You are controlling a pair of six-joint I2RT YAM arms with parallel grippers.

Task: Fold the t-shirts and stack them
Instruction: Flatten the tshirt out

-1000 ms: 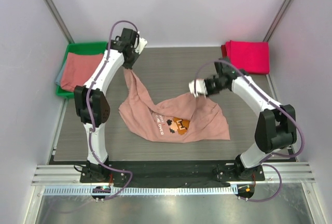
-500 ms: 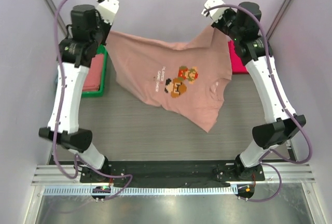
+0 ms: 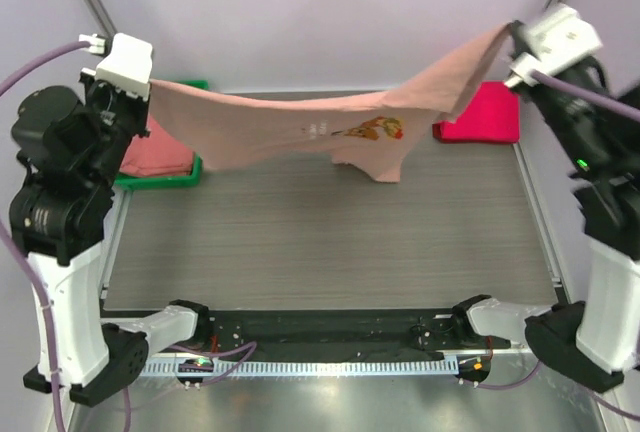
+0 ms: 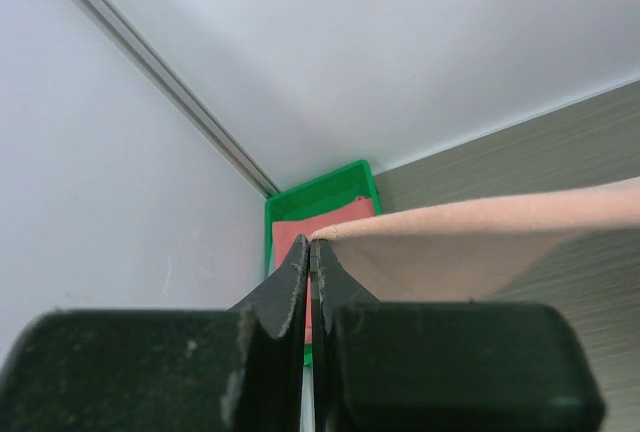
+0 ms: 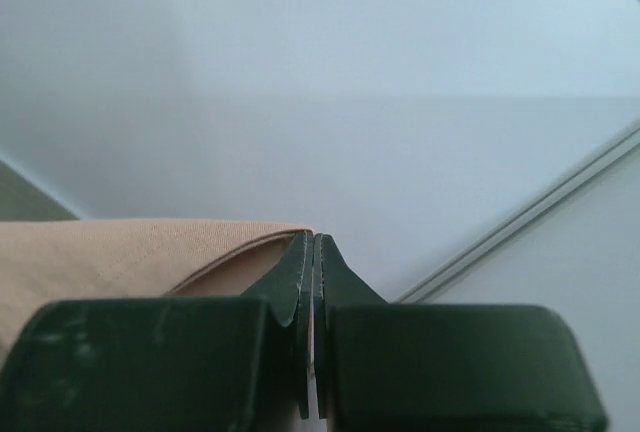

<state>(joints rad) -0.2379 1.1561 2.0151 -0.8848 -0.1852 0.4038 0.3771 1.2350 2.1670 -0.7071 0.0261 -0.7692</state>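
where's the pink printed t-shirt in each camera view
Top external: the t-shirt hangs stretched in the air across the upper middle, held at each end by closed jaws.
Left wrist: right of centre, running from the jaws to the right edge.
Right wrist: lower left, running from the jaws to the left edge.
Shared landmark: the green bin, far left in the top view, behind the jaws in the left wrist view; not in the right wrist view.

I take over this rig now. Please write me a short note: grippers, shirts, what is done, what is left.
The left gripper is shut on one end of the printed salmon t-shirt; the right gripper is shut on the other end. The shirt hangs stretched in the air above the table.
The magenta t-shirt lies folded at the far right; salmon cloth sits in the green bin, far left.
Done: shirt lifted and spread. Left: lay it flat, fold it, stack it.
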